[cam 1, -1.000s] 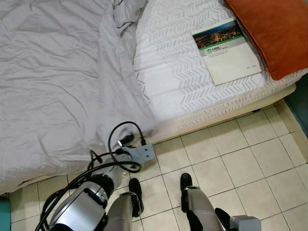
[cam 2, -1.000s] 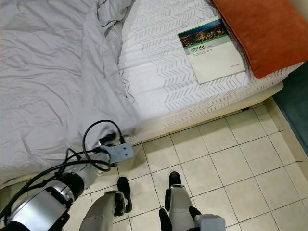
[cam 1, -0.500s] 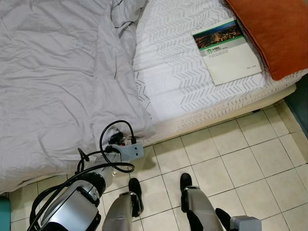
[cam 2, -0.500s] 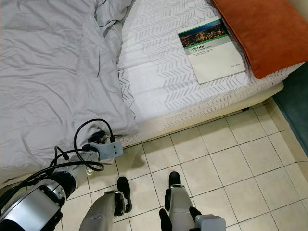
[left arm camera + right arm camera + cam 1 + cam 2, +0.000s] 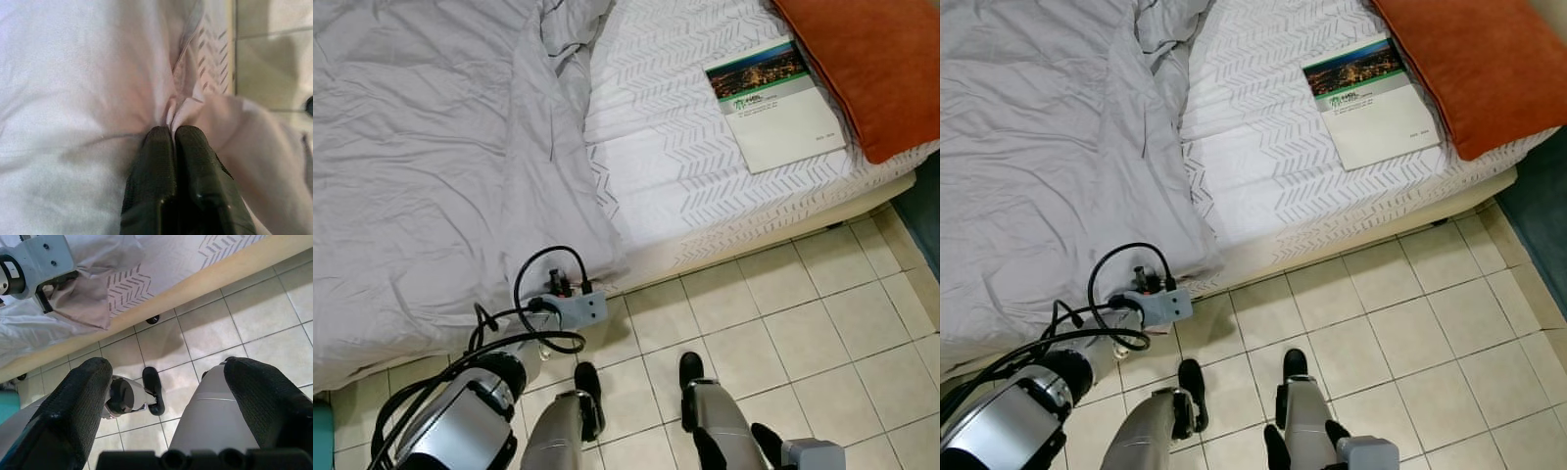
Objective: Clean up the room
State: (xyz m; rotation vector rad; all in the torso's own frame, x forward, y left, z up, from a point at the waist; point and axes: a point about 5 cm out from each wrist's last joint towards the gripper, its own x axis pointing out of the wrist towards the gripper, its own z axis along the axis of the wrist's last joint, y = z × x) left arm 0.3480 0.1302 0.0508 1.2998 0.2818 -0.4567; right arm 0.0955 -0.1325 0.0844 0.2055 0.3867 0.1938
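Grey duvet (image 5: pixel 440 166) edge is pinched tight in the left gripper (image 5: pixel 172 131) at the bed's (image 5: pixel 705 186) front edge (wrist cam shows the grip); right gripper (image 5: pixel 166 396) hangs spread.

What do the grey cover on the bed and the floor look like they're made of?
The grey cover looks like thin woven fabric, matte: it creases and bunches where the left gripper pinches it. The floor looks like glazed ceramic tile: pale squares, grout lines, slight sheen.

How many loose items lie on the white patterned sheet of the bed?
2: a white booklet with a city photo cover in the middle of the bare sheet, and an orange pillow beside it at the bed's corner. The grey blanket may hide more.
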